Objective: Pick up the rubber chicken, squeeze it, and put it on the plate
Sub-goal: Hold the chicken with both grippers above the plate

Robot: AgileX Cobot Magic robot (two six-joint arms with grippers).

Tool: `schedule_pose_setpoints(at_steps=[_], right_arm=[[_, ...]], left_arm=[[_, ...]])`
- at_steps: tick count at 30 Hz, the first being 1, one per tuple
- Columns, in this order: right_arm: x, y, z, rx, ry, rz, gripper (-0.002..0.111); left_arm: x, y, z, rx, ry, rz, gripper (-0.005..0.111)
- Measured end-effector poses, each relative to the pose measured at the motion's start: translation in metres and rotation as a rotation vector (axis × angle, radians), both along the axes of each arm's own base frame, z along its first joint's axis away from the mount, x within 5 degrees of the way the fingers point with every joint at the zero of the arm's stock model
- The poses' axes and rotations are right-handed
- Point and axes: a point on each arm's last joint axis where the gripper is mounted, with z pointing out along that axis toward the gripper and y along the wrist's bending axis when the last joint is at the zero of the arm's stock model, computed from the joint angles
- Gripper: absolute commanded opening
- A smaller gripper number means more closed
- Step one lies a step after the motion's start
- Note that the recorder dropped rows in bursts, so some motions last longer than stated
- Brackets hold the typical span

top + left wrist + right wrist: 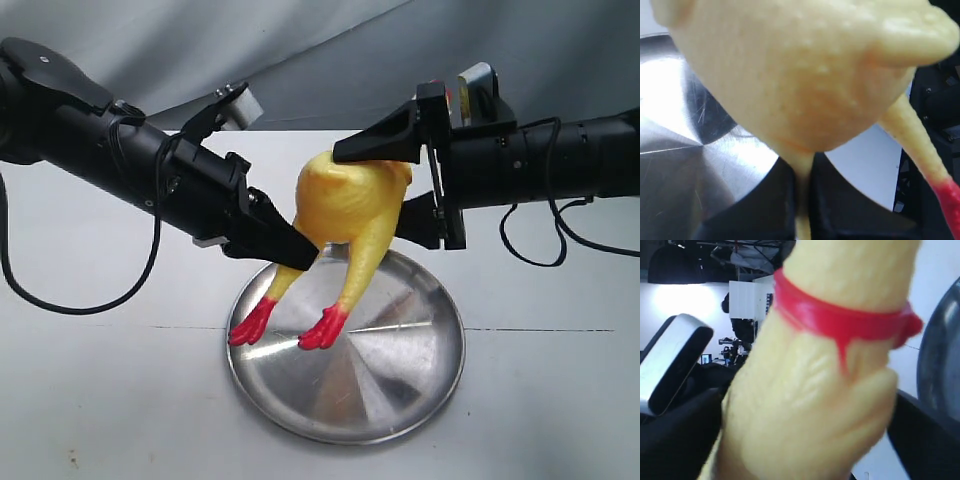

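While left gripper pinches rubber chicken leg, right gripper spread wide

Yellow rubber chicken: soft sheen, skin finely pimpled at close range. Its red neck band is smoother and glossier.
The plate: bare polished metal, mirror-bright, with fine scratches catching glare.
The table: white, matt, a few small specks.
The backdrop: grey cloth, matt, loosely creased.
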Motion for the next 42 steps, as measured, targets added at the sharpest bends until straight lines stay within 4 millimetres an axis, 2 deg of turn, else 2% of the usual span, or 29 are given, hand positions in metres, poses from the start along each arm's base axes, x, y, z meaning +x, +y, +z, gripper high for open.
schedule_pose_setpoints(at_steps=[6,16,19,20,22,26,40,42], right_arm=[[0.0005,-0.0005,-0.0013,-0.011,0.025,-0.013,0.105],[0.0045,0.0011,0.0081,0.103,0.046,-0.064,0.105],[0.0055,0.0009,0.0078,0.099,0.045,-0.075,0.100],[0.0055,0.0009,0.0078,0.099,0.045,-0.075,0.095],[0.0057,0.0008,0.0076,0.097,0.045,-0.077,0.073],[0.0068,0.0000,0.0054,0.071,0.042,-0.090,0.001],[0.0072,-0.0002,0.0050,0.067,0.042,-0.095,0.000],[0.0080,-0.0005,0.0043,0.059,0.041,-0.104,0.004]], left_arm=[[0.0000,0.0000,0.0000,0.001,0.003,0.002,0.000],[-0.0002,0.0002,-0.0003,0.003,0.011,0.005,0.000],[-0.0005,0.0008,-0.0011,0.014,0.016,0.005,0.000],[-0.0006,0.0010,-0.0013,0.018,0.017,0.004,0.000],[-0.0007,0.0012,-0.0016,0.021,0.017,0.003,0.000],[-0.0005,0.0011,-0.0015,0.020,0.018,0.007,0.000],[0.0007,0.0010,-0.0010,0.019,0.012,0.016,0.000],[0.0009,0.0011,-0.0010,0.019,0.010,0.018,0.000]])
